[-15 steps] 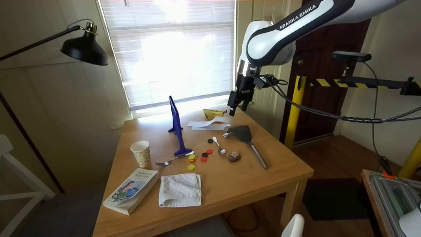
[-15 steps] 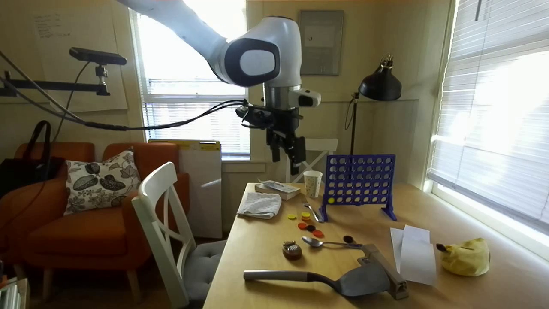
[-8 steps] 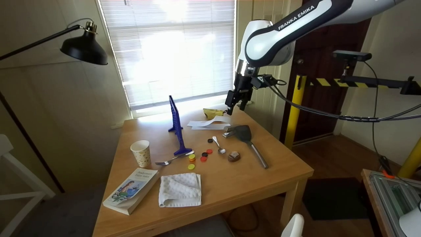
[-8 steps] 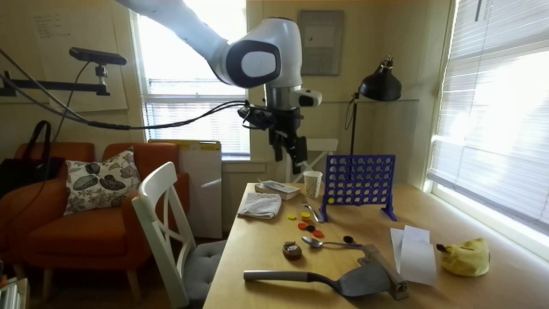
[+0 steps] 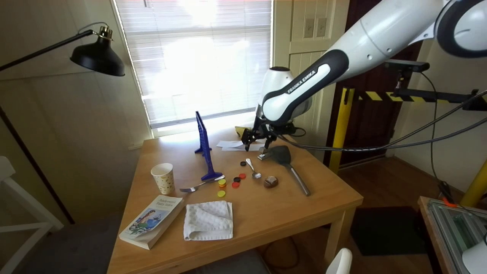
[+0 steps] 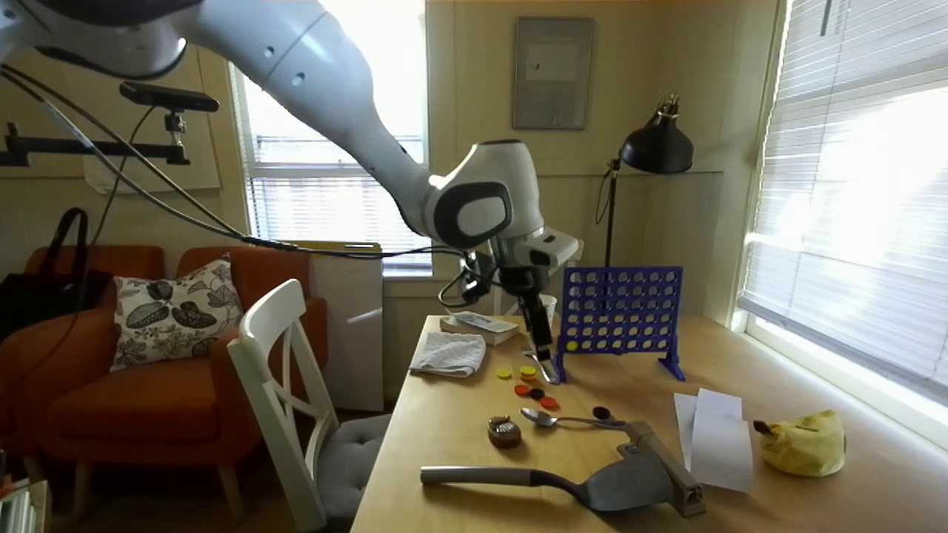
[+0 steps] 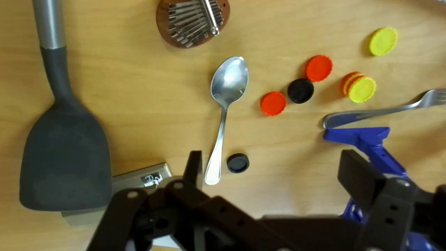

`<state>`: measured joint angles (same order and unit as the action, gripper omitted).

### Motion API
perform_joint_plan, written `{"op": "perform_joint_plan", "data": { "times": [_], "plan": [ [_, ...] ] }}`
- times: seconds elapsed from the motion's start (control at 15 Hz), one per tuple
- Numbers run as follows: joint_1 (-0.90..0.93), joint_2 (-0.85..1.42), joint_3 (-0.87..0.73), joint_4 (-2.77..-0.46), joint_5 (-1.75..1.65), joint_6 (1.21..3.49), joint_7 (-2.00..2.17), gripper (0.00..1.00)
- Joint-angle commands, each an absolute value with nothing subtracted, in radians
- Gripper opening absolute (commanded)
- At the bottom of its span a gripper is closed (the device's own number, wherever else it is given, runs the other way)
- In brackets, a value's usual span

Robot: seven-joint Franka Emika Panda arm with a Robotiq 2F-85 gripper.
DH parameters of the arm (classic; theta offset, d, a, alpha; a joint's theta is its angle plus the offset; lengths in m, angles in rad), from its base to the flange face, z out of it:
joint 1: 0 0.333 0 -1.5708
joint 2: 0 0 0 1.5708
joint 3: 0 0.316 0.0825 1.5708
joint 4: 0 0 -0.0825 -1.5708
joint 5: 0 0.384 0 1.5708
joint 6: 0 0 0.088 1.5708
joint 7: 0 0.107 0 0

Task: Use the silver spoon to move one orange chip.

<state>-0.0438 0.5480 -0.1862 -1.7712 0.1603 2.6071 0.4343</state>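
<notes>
Wooden table (image 5: 289, 213), cluttered. White arm (image 5: 304, 85) angled over it, its gripper (image 7: 271, 157) spread wide above the surface. Silver spoon (image 7: 222, 120) lies on the table, handle end just beside a black chip (image 7: 238, 163). Near the spoon's bowl I count two orange-red chips (image 7: 273, 104), a second black one (image 7: 300, 91) between.
</notes>
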Motion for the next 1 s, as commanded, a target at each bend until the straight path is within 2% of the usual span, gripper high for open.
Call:
{"op": "perform_joint_plan", "data": {
  "times": [0.0,0.47,0.93],
  "plan": [
    [-0.006,0.717,-0.245,-1.612,0.163,2.638,0.644,1.0],
    [-0.017,0.885,-0.285,-1.446,0.151,2.628,0.799,1.0],
    [-0.026,0.953,-0.296,-1.351,0.13,2.515,0.815,1.0]
  ]
}}
